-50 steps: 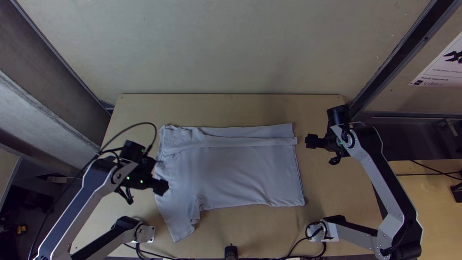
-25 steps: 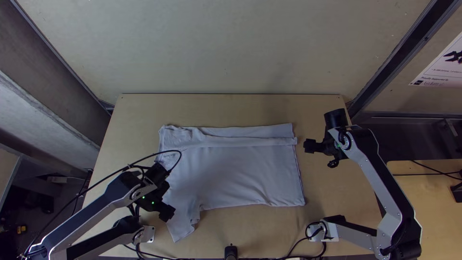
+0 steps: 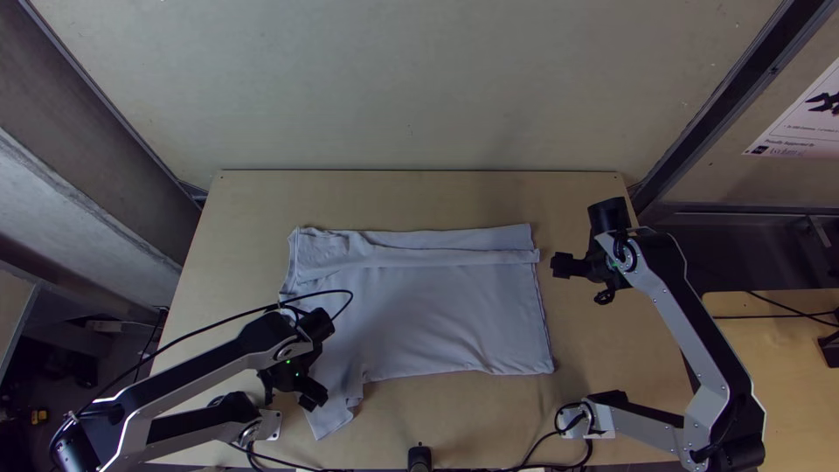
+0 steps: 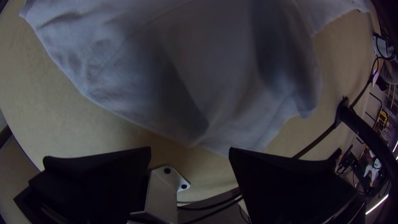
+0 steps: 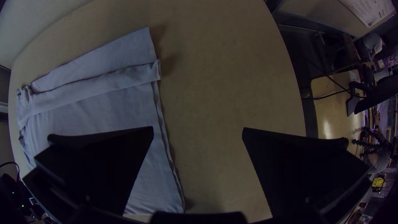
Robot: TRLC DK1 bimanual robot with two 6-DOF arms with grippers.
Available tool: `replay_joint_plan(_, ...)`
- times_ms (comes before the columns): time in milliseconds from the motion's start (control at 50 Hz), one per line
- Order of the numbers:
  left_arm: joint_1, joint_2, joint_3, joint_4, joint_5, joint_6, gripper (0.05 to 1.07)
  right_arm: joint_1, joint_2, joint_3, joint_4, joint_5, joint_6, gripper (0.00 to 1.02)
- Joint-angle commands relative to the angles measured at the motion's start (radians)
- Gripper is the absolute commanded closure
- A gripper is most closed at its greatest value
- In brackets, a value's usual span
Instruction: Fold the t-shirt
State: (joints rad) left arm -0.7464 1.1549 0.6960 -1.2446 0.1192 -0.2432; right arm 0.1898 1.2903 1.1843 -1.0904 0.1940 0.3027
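The t-shirt (image 3: pixel 437 315) is being supported, far side folded, by the counter (image 3: pixel 419 197); left end effector (image 4: pixel 190 151) and right end effector (image 5: pixel 198 129) are being held open. Apparently the near-side fold is being prepared, a grip on the sleeve (image 3: pixel 332 418) being called for.

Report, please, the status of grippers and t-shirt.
Left gripper open, by the near sleeve. Right gripper open, beside the hem. T-shirt spread, far side folded over. Left arm's cable crosses above it.
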Motion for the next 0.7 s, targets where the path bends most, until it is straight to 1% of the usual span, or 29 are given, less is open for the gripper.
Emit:
replay_joint_plan(0, -0.004, 0.040, -0.032, 0.027, -0.030, -0.031, 0.25, 0.010, 0.018, -0.025, -0.009, -0.005, 0.007, 0.04)
replay_joint_plan(40, -0.004, 0.055, -0.036, 0.031, -0.030, -0.030, 0.29, 0.010, 0.020, -0.031, -0.011, -0.005, 0.007, 0.04)
replay_joint_plan(120, -0.004, 0.072, -0.033, 0.056, -0.030, -0.028, 0.29, 0.011, 0.023, -0.046, -0.011, -0.005, 0.006, 0.04)
replay_joint_plan(180, -0.005, 0.095, -0.030, 0.062, -0.030, -0.028, 0.37, 0.011, 0.026, -0.060, -0.011, -0.008, 0.006, 0.04)
replay_joint_plan(320, -0.013, 0.137, -0.033, 0.085, -0.021, -0.022, 0.37, 0.010, 0.027, -0.091, -0.012, -0.019, 0.006, 0.04)
replay_joint_plan(340, -0.013, 0.143, -0.032, 0.083, -0.016, -0.022, 0.40, 0.010, 0.027, -0.095, -0.014, -0.021, 0.006, 0.04)
replay_joint_plan(440, -0.014, 0.151, -0.030, 0.102, -0.016, -0.019, 0.67, 0.007, 0.029, -0.114, -0.016, -0.027, 0.006, 0.04)
replay_joint_plan(460, -0.016, 0.149, -0.030, 0.106, -0.016, -0.018, 0.71, 0.007, 0.029, -0.120, -0.016, -0.030, 0.006, 0.04)
replay_joint_plan(480, -0.018, 0.146, -0.032, 0.108, -0.015, -0.013, 0.73, 0.007, 0.029, -0.124, -0.016, -0.031, 0.006, 0.04)
replay_joint_plan(580, -0.042, 0.140, -0.044, 0.108, -0.006, -0.002, 0.74, 0.013, 0.033, -0.160, -0.020, -0.041, 0.006, 0.05)
replay_joint_plan(600, -0.045, 0.138, -0.044, 0.109, -0.004, -0.002, 0.78, 0.016, 0.037, -0.169, -0.022, -0.044, 0.006, 0.05)
replay_joint_plan(680, -0.051, 0.111, -0.036, 0.135, -0.010, 0.002, 0.99, 0.027, 0.052, -0.207, -0.032, -0.056, 0.006, 0.05)
